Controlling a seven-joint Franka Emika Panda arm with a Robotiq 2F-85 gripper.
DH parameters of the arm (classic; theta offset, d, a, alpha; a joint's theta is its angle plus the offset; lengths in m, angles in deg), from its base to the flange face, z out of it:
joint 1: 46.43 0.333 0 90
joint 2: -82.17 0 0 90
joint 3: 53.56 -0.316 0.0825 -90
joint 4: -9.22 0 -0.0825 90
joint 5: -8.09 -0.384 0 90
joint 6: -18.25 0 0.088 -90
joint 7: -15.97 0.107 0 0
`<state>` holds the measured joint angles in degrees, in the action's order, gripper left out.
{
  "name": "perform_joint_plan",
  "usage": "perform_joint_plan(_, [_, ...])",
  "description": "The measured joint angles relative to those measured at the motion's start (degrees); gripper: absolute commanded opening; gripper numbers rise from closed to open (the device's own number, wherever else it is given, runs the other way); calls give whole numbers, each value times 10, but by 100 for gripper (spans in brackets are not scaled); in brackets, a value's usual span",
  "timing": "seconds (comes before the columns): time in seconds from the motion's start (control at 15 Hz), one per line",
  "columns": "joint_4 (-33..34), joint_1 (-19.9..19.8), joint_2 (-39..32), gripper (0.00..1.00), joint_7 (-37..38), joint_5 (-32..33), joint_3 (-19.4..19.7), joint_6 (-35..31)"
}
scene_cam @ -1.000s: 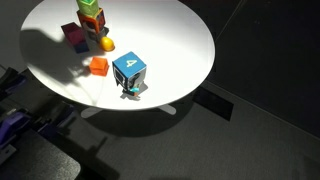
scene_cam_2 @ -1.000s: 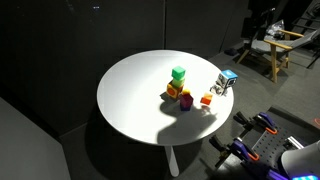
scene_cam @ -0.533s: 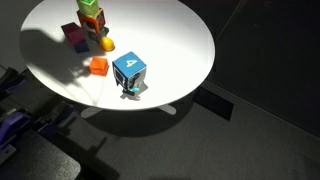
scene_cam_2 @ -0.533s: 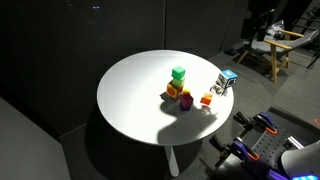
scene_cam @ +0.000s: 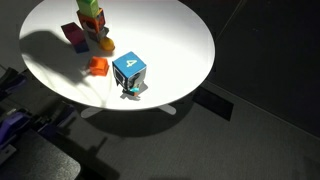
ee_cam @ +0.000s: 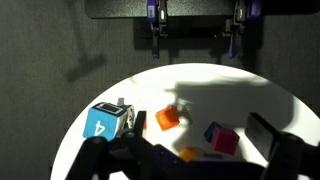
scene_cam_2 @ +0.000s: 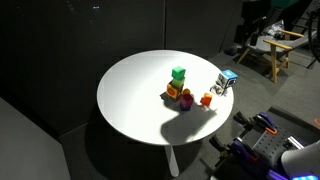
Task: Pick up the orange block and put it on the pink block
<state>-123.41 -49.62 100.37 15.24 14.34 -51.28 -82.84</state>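
Hovering spread and empty, the gripper [ee_cam: 197, 30] hangs well above the orange block [ee_cam: 168, 118], the pink block [ee_cam: 222, 138] near it.

Round white surface [scene_cam: 170, 40], brightly lit amid dark surroundings. Near one edge, large blue cube marked "4" [scene_cam: 129, 72], with small plain orange-red cube [scene_cam: 98, 66] just beside it. Further along, clustered: small magenta-pink cube [scene_cam: 72, 35], small yellow rounded piece [scene_cam: 107, 44], and reddish-orange block [scene_cam: 93, 20] carrying a green block [scene_cam: 88, 6].
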Motion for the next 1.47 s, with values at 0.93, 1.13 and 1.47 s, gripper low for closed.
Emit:
perform_joint_plan(0.93, [-89, -10, -58, 100, -85, 24, 36, -231])
perform_joint_plan(1.13, [-106, -14, -79, 100, -118, 24, 47, -295])
perform_joint_plan(1.47, [-116, -15, -123, 100, -187, 23, 58, -375])
